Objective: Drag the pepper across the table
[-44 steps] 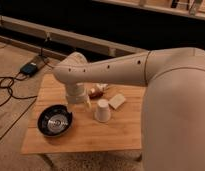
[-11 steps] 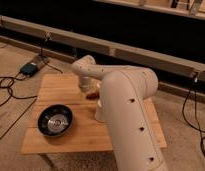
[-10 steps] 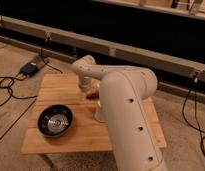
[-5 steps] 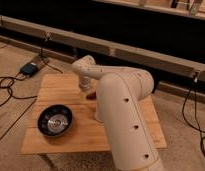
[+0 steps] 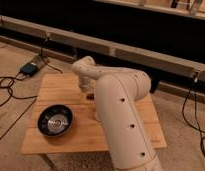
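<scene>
Although only a small red bit of the pepper (image 5: pixel 90 97) shows, we place it near the middle of the bench (image 5: pixel 56 85), just under the gripper (image 5: pixel 89 93). The gripper is low over it and mostly hidden by the arm (image 5: pixel 118 115), so we cannot tell if it is open or closed. We judge that contact is made or close, and most of the drag is left. A bowl (image 5: pixel 55 120) sits well apart.

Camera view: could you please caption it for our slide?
The gripper hangs low at the pepper near the middle of the wooden table, with a dark bowl nearby.
</scene>
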Robot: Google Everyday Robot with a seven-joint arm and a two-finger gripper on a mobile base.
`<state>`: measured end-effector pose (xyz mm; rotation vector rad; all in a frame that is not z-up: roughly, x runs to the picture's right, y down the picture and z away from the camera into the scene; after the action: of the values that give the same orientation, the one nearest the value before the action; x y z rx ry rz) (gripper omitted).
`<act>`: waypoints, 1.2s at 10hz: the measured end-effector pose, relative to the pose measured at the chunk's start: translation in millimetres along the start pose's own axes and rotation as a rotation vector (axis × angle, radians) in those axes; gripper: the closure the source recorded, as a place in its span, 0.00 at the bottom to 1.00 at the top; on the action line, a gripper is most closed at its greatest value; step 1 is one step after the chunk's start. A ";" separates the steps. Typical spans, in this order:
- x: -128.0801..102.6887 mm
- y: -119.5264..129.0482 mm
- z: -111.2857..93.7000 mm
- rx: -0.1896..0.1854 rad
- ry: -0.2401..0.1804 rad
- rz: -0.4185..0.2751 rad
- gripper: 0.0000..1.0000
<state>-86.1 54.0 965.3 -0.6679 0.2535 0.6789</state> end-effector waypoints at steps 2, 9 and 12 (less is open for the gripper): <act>-0.8 -0.3 2.5 0.000 0.005 0.000 0.37; -3.7 -3.9 3.9 0.000 0.009 0.016 0.99; -5.6 -5.7 2.0 0.001 0.002 0.026 1.00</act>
<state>-86.6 49.1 971.9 -0.6649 0.2649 0.7032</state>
